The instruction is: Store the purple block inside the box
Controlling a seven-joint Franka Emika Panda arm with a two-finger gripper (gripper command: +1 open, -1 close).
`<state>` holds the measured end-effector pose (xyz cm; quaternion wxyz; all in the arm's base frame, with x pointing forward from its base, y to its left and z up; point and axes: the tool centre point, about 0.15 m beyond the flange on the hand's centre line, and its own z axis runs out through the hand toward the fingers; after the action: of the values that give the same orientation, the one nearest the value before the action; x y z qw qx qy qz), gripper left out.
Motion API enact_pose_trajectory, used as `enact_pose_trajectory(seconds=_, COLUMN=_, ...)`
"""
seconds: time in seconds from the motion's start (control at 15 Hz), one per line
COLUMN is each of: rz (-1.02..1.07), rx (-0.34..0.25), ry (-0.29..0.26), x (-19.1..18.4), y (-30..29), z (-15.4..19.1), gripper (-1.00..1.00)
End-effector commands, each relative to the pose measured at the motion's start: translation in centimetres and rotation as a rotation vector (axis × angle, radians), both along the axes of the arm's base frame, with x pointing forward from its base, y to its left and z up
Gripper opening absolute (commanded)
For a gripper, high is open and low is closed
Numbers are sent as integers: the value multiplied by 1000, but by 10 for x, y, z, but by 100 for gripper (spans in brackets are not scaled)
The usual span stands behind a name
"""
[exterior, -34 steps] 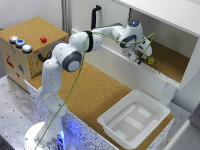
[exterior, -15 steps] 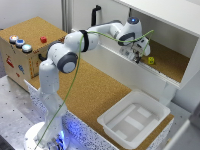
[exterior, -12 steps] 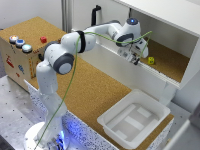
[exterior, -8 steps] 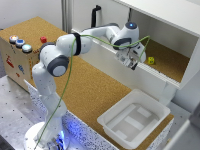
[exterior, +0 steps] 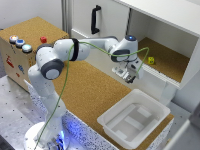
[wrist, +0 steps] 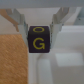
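The gripper point(exterior: 131, 77) is clenched on the purple block point(wrist: 39, 39), its 2 fingers point(wrist: 19, 19) pressing on opposite sides of it; the wrist view shows yellow letters "G" on the block's dark faces. In the exterior view the gripper hangs in the air above and beyond the box point(exterior: 134, 119), nearer the exterior view's far corner of that tub than its middle, and apart from its rim. The box sits on the cork surface point(exterior: 85, 90). A yellow block point(exterior: 150, 60) lies farther from the box, on the cabinet shelf point(exterior: 167, 60) behind the gripper
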<state>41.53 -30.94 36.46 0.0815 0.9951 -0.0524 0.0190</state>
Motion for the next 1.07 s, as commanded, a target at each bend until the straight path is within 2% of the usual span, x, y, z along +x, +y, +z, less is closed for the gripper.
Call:
enact_pose_trajectory(seconds=0.0, rz=-17, rx=14, ry=93, x=-1, y=-76, z=-66, gripper=-100)
enact_pose_trajectory(seconds=0.2, rz=36, rx=28, ry=103, x=3, y=-96, z=-98, gripper=-100)
enact_pose_trajectory(seconds=0.4, rz=115, rx=14, ry=66, x=6, y=-102, z=-117, gripper=-100)
enact_pose_trajectory(seconds=0.6, rz=101, rx=26, ry=40, x=7, y=-109, z=-121, gripper=-100)
enact_pose_trajectory(seconds=0.67, rz=113, rx=39, ry=27, x=7, y=-106, z=-117, gripper=100)
enact_pose_trajectory(seconds=1.0, rz=116, rx=41, ry=-37, x=4, y=-91, z=-83, gripper=100)
